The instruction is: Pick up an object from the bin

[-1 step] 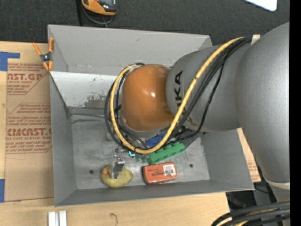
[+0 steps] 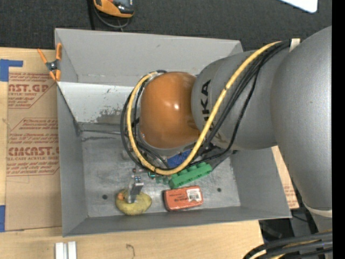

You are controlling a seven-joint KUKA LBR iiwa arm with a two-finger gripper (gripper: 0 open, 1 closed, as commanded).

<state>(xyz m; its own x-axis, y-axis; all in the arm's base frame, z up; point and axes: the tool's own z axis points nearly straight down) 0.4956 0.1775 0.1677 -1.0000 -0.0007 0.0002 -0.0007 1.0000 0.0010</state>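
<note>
End effector (image 2: 135,190) met a yellow lumpy toy (image 2: 135,204) at the bin's (image 2: 97,166) lower-left floor; opening unreadable.

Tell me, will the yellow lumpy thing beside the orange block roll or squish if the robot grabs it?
The yellow lumpy thing looks rounded and uneven, so it would probably wobble rather than roll far. Its smooth, soft-looking shape suggests it may squish and slip a bit.

Soft glare on orange cover (image 2: 171,104)
</note>
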